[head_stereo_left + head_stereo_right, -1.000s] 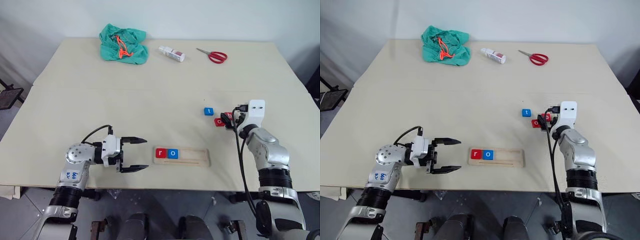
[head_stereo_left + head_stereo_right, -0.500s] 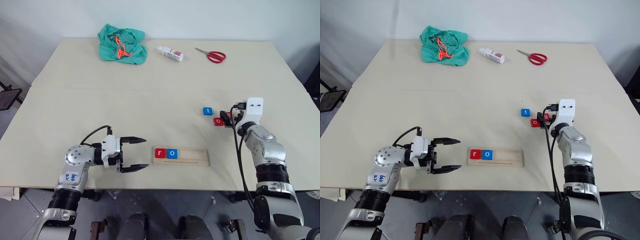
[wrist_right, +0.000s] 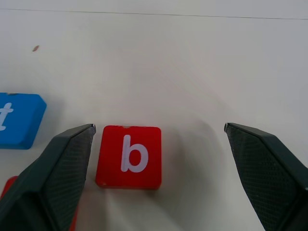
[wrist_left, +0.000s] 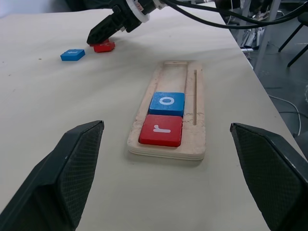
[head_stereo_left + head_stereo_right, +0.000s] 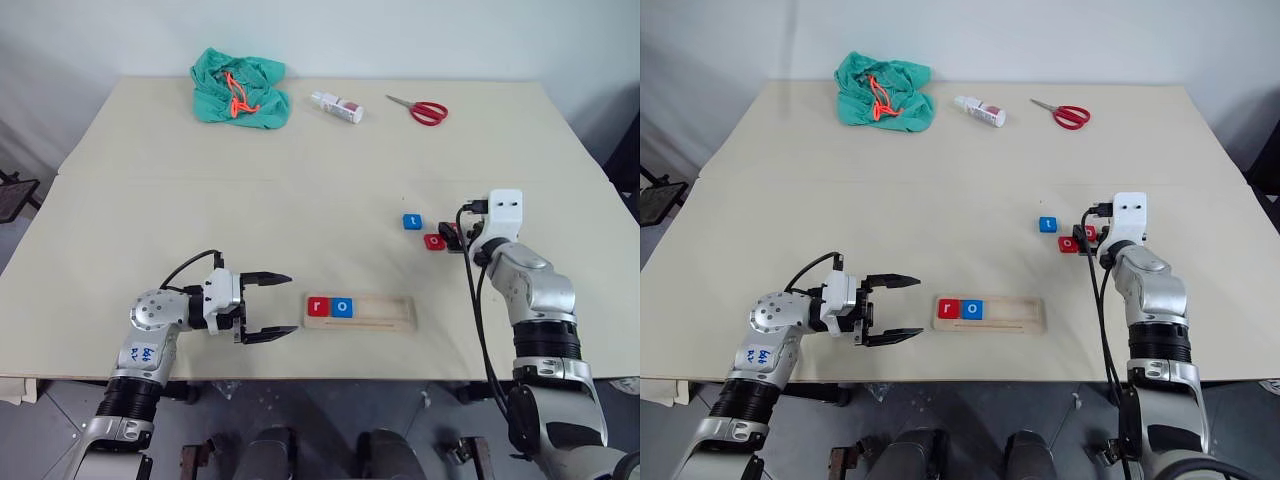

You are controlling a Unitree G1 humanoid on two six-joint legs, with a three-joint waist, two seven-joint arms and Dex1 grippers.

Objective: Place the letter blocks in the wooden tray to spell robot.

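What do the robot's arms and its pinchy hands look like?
Both arms are shiny silver metal with black ribbed rings lower down. The left arm wears a white sticker with blue writing, and a black cable loops to its wrist. The left gripper has two long black pointed fingers on a white block. The right arm ends in a white box with black cables; the right gripper has textured black fingers.

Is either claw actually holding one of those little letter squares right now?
No, nothing is held. The right claw stands open around the red square b tile, not touching it; the left claw is open beside the light-wood tray.
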